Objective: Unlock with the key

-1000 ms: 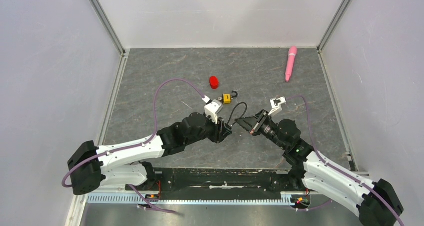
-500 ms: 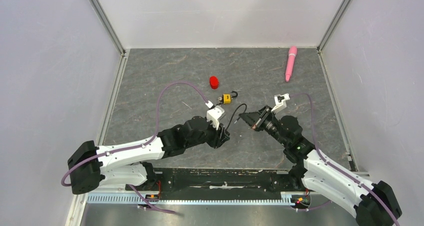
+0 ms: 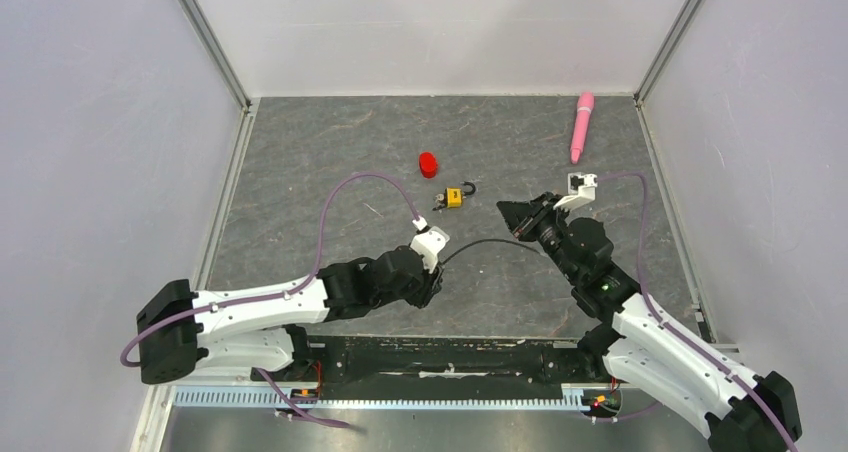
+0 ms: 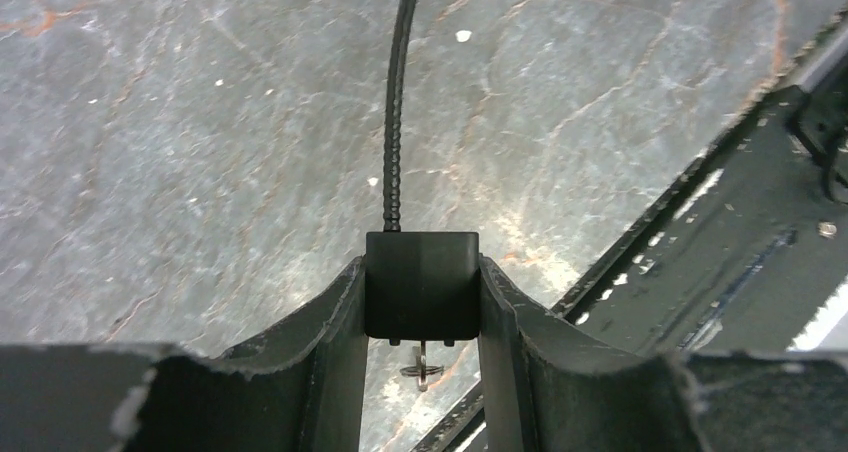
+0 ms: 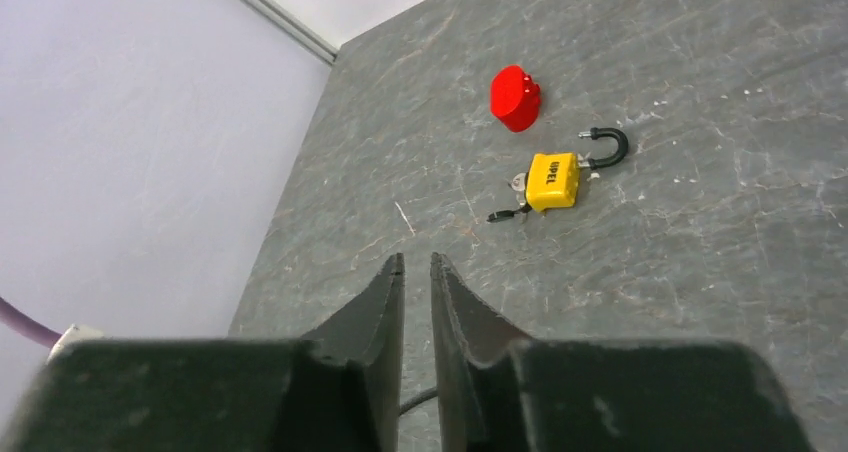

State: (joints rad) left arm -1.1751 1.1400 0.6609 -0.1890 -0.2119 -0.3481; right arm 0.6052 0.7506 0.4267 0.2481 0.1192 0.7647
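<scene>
Seemingly, left hand (image 4: 422, 272) tight around cord block (image 4: 421, 297)

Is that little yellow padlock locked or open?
Open: on the padlock, the black shackle is swung out beside the yellow body, with one end free.

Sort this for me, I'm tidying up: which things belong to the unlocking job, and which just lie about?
Job: black cord lock; key under its block.
Lying about: yellow padlock, shackle open; red cap; pink pen.
</scene>
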